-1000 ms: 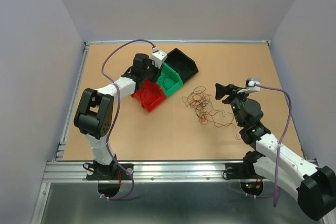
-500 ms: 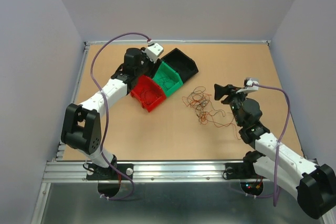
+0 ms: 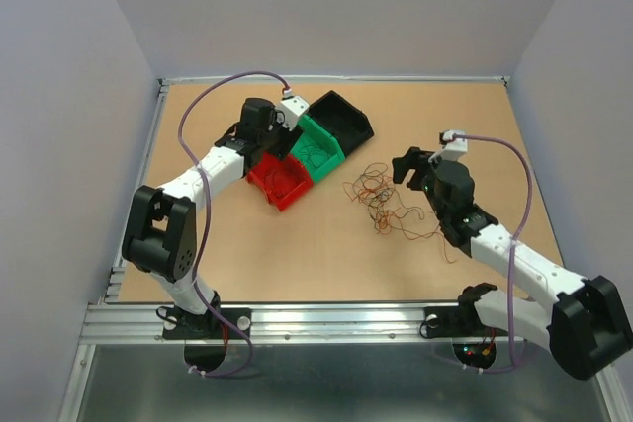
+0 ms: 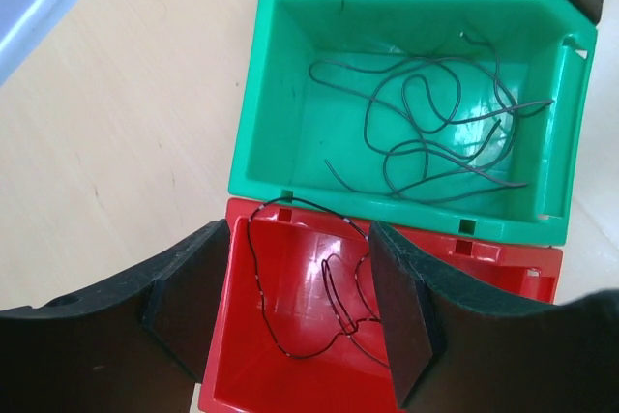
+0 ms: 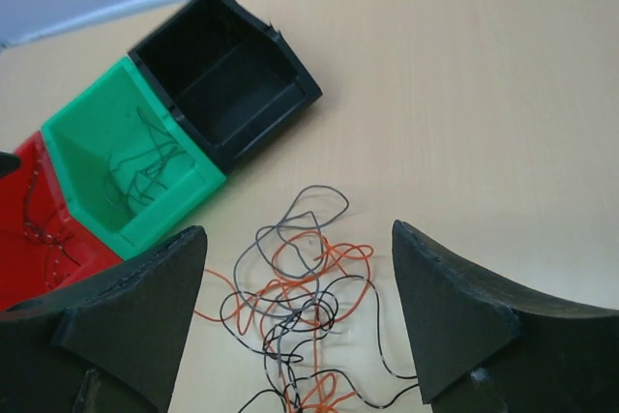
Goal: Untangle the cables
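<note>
Lying tangled just ahead of spread right jaws: cables (image 5: pixel 298 309).

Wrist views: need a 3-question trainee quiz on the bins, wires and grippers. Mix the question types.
1. True or false: the green bin holds dark wires.
2. Which gripper hangs over the loose wire pile, and is it open or shut?
3. In its wrist view, the left gripper frames: A) the red bin B) the green bin C) the wire pile.
Key: 1 true; 2 the right gripper, open; 3 A.
</note>
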Available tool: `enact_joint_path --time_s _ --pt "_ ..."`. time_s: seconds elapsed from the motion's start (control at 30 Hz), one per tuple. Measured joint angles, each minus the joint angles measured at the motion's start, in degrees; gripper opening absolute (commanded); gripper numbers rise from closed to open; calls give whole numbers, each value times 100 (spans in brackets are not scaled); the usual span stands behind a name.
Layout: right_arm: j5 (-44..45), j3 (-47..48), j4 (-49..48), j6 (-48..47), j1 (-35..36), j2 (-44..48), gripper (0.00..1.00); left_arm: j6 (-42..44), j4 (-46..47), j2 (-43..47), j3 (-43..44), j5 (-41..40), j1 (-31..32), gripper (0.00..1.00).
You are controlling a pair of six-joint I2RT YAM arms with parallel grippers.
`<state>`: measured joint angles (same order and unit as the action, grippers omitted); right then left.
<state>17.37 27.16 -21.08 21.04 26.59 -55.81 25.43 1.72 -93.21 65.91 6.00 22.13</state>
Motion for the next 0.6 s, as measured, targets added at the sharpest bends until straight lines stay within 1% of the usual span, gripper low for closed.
enact_joint_path --time_s 0.07,0.1,0.2,0.27,0.33,0.43,0.5,0.6 --pt "0 404 433 50 0 -437 69 -55 -44 -28 0 0 -2 71" --pt "-22 649 647 114 0 -734 64 -118 -44 -26 0 46 0 71" --pt "-133 1001 1069 173 0 -1235 62 -291 -26 -26 61 160 61 71" --pt "-205 1139 1314 197 0 -1497 64 -398 -15 -26 136 197 179 71" --pt "-243 1228 1517 212 0 -1727 75 -492 59 -26 247 164 470 70" --pt "-243 1364 1759 232 0 -2094 82 -564 197 -26 389 103 949 70" --pt "-243 1478 1869 210 0 -2345 83 -664 348 -20 433 175 1224 69" --pt "-238 1685 1958 120 0 -2741 79 -804 546 33 372 326 1364 69"
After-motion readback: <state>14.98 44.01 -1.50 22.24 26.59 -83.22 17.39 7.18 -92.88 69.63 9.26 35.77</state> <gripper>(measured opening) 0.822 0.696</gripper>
